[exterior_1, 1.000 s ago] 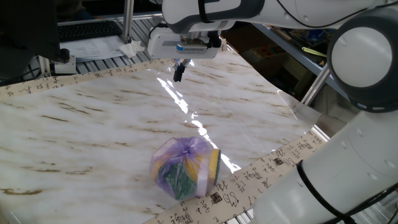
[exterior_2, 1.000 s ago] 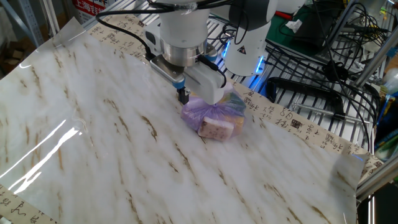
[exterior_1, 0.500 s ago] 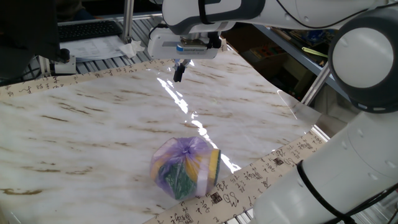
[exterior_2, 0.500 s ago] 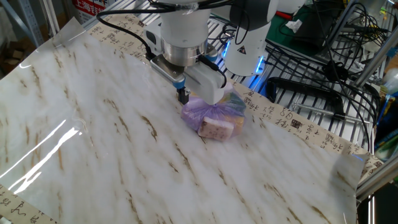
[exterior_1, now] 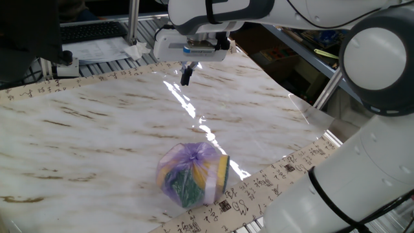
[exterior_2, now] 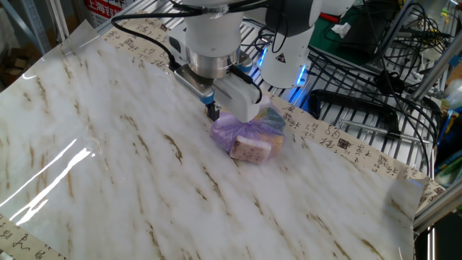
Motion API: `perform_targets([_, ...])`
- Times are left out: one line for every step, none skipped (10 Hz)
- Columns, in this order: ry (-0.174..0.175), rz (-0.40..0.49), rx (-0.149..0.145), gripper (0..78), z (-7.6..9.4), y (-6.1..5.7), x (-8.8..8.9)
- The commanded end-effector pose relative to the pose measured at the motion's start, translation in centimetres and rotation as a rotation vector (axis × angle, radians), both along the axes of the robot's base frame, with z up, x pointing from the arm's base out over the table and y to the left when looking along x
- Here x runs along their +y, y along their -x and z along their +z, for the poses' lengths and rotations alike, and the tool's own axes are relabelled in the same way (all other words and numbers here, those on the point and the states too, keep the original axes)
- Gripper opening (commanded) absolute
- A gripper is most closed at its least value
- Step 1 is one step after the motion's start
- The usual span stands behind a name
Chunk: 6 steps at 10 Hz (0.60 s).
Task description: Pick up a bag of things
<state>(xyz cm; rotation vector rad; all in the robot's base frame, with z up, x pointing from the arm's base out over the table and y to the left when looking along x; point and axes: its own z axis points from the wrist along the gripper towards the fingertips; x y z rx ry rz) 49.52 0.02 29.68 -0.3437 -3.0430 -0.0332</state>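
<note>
The bag of things (exterior_1: 193, 173) is a small translucent purple plastic bag, knotted on top, with green, yellow and white items inside. It rests on the marble-patterned table near the front edge. It also shows in the other fixed view (exterior_2: 249, 137), partly behind the gripper's body. My gripper (exterior_1: 186, 75) hangs well above the table, toward the far side from the bag, with its dark fingers close together and nothing between them. In the other fixed view the gripper (exterior_2: 212, 113) sits just left of the bag.
The table top (exterior_1: 97, 123) has a border strip with printed characters. A keyboard and papers (exterior_1: 97, 39) lie beyond the far edge. Metal racks with cables (exterior_2: 361, 79) stand beside the table. The robot base (exterior_2: 289, 43) stands to the right of the bag.
</note>
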Motion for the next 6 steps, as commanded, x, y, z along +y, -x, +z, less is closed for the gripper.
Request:
perform_targets([-0.014, -0.018, 0.026, 0.0, 0.26, -0.15, -0.01])
perform_targets([-0.014, -0.017, 0.024, 0.0, 0.26, -0.15, -0.01])
perform_targets([-0.014, -0.014, 0.022, 0.0, 0.26, -0.15, -0.01])
perform_targets([-0.014, -0.006, 0.018, 0.0, 0.26, -0.15, -0.01])
perform_targets([-0.013, -0.004, 0.016, 0.0, 0.24, -0.09, 0.06])
perform_targets([-0.013, -0.004, 0.016, 0.0, 0.24, -0.06, 0.08])
